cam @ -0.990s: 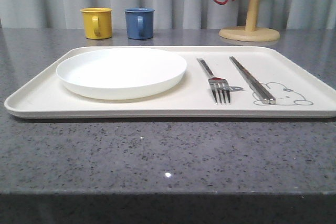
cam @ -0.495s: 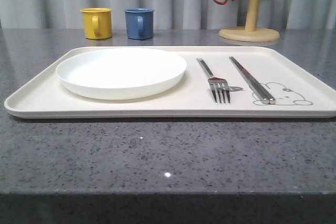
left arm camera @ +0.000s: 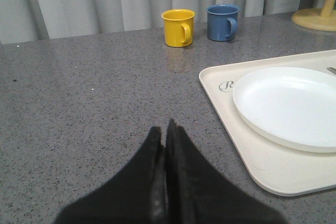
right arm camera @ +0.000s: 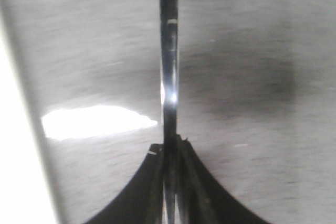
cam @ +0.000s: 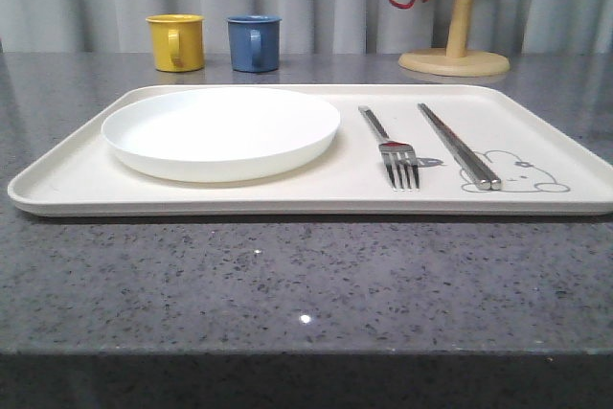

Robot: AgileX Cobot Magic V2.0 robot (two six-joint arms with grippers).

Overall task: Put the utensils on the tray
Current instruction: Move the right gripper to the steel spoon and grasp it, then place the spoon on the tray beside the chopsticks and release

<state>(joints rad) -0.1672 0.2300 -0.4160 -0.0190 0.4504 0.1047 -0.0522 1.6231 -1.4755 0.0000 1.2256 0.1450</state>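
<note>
Plate (cam: 221,129), fork (cam: 393,149), chopsticks (cam: 459,146) already on tray (cam: 67,177); right hand (right arm camera: 170,148) clenched on thin metal handle (right arm camera: 168,77), probably the spoon, over bench (cam: 287,284); left hand (left arm camera: 166,140) clenched, idle; next, carry across and lower onto tray.

Bright, even light; blurred right wrist view

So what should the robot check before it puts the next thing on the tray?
1. Right gripper fingers shut on a thin metal utensil: ok.
2. Which utensil it is: cannot tell, blurred.
3. Bare spot on the tray beside the chopsticks: ok.
4. Fork and plate already on the tray: ok.
5. Left gripper shut, off the tray: ok.
</note>
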